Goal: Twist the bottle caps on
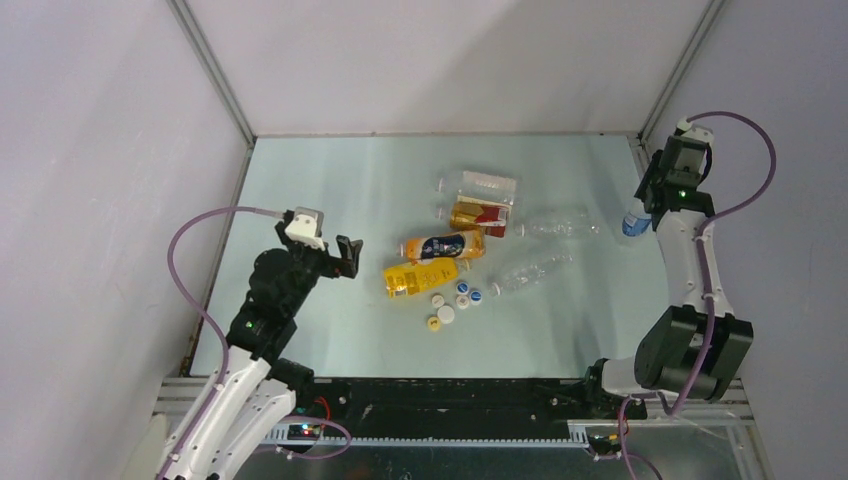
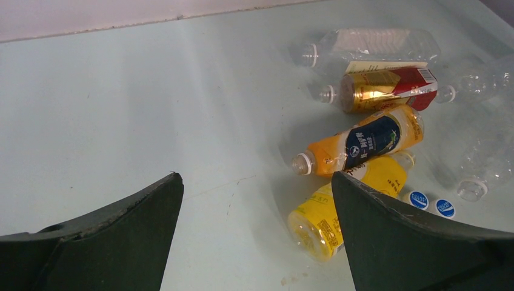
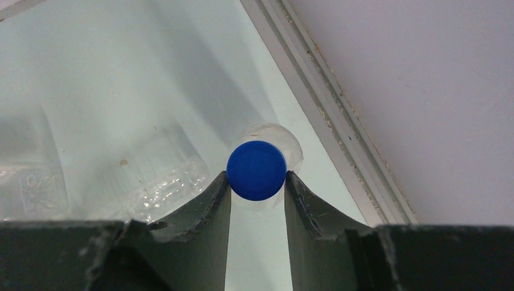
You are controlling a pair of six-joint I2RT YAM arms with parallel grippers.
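My right gripper (image 3: 256, 179) is shut on a blue bottle cap (image 3: 256, 170) that sits on top of an upright clear bottle (image 3: 292, 144) at the table's right edge; the bottle also shows in the top view (image 1: 630, 227). My left gripper (image 2: 256, 177) is open and empty, just left of a lying yellow bottle (image 2: 339, 209). Beyond it lie an orange bottle with a dark-blue label (image 2: 363, 142), a gold-and-red bottle (image 2: 388, 88) and a clear bottle (image 2: 370, 45), all uncapped. Several loose caps (image 1: 452, 300) lie in front of the bottles.
Two more clear bottles (image 1: 560, 224) (image 1: 530, 272) lie between the pile and my right arm. The side wall and its metal rail (image 3: 339, 121) stand right next to the right gripper. Bare table (image 2: 151, 109) lies ahead of the left gripper.
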